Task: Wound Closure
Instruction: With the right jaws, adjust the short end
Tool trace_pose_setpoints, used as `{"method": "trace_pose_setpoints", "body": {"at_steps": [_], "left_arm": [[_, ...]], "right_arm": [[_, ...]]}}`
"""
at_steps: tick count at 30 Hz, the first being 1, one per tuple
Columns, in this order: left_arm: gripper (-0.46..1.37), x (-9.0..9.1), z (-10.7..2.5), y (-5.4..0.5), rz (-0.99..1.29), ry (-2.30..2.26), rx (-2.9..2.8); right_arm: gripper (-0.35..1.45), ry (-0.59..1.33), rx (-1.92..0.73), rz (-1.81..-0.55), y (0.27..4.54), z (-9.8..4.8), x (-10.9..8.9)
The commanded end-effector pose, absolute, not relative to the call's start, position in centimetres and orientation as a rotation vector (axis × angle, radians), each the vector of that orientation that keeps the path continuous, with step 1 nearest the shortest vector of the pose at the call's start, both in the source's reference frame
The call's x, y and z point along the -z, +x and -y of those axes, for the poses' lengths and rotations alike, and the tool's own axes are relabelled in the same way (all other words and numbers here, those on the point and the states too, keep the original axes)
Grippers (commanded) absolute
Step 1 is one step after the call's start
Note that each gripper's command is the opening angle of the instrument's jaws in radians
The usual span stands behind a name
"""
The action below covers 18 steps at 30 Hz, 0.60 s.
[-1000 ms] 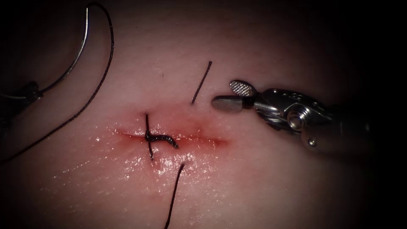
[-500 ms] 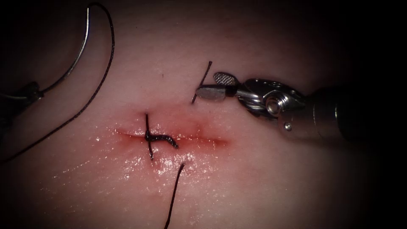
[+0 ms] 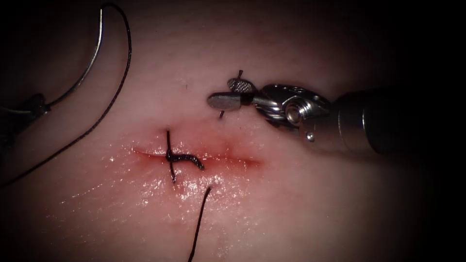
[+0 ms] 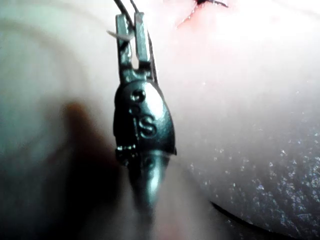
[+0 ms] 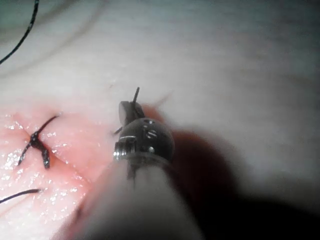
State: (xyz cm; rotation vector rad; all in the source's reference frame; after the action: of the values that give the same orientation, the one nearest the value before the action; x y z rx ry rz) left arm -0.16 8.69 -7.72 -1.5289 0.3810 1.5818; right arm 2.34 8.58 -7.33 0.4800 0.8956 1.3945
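— Endoscope view first: what do we have on the right?

— We see the right tool (image 3: 228,93) above the cut (image 3: 194,157), its fingers (image 3: 224,101) spread apart, one to each side of a short thread end (image 3: 239,74) that stands up out of the tissue (image 3: 301,204). We cannot tell whether they touch it; nothing is pinched between them.

— And the left tool?

— We see the left tool (image 3: 29,107) at the dark left edge, well apart from the cut, pinching the needle (image 3: 90,65) low on its curve. The needle arcs upward from there, clear of the tissue. In the left wrist view, the left tool's fingers (image 4: 141,35) sit pressed on the pale needle (image 4: 120,35), with dark thread passing behind them.

— Where does the thread run?

— We follow the thread (image 3: 116,92) from the top of the needle, down in a long sweep toward the lower left. A knotted stitch (image 3: 180,157) lies across the cut near its left part, with red fluid (image 3: 218,145) around it. Another thread piece (image 3: 199,223) comes out just below the cut and runs downward.

— Does the right wrist view agree?

— We see the right tool (image 5: 129,111) beside the upright thread end (image 5: 136,94), with the stitch (image 5: 37,142) nearby.
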Motion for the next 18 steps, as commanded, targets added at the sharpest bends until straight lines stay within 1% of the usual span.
{"method": "trace_pose_setpoints", "body": {"at_steps": [1, 8, 12, 18], "left_arm": [[-0.35, 7.72, -8.69, -0.16, -0.379, -1.532, -1.583], [-0.35, 7.72, -8.69, -0.16, -0.379, -1.531, -1.583], [-0.35, 7.72, -8.69, -0.16, -0.379, -1.532, -1.583], [-0.35, 7.72, -8.69, -0.16, -0.384, -1.532, -1.587]], "right_arm": [[-0.35, 0.446, -1.413, -0.882, 2.34, -8.59, 7.33], [-0.35, 0.424, -1.415, -0.875, 2.31, -8.63, 7.32], [-0.35, 0.376, -1.357, -0.905, 2.31, -8.67, 7.36], [-0.35, 0.337, -1.338, -0.962, 2.30, -8.79, 7.53]]}}
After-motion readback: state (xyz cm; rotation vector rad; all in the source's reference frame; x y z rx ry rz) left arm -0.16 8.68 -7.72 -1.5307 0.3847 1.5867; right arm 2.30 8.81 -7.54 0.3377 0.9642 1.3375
